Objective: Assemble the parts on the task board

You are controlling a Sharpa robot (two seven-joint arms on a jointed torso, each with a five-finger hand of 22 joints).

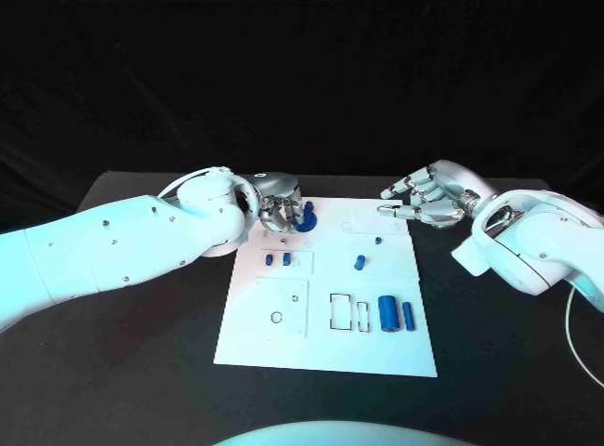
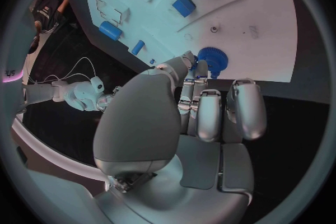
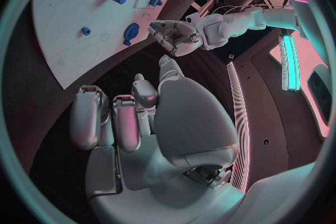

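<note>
The white task board (image 1: 249,344) lies in the middle of the black table. Near its far left corner stands a blue gear (image 1: 307,216), also seen as a toothed disc (image 2: 212,59). My left hand (image 1: 278,206) is right beside it; its thumb and a fingertip (image 2: 201,69) pinch the gear's rim while the other fingers stay curled. My right hand (image 1: 429,197) hovers over the board's far right corner with its fingers curled in and nothing in them. From the right wrist, the gear (image 3: 131,32) sits on the board beside the left hand (image 3: 175,36).
Two small blue blocks (image 1: 278,259) and another small piece (image 1: 360,261) lie mid-board. Two blue cylinders (image 1: 387,314) lie at the near right beside an outlined rectangle (image 1: 342,311). A white cable (image 1: 577,344) runs along the table's right side.
</note>
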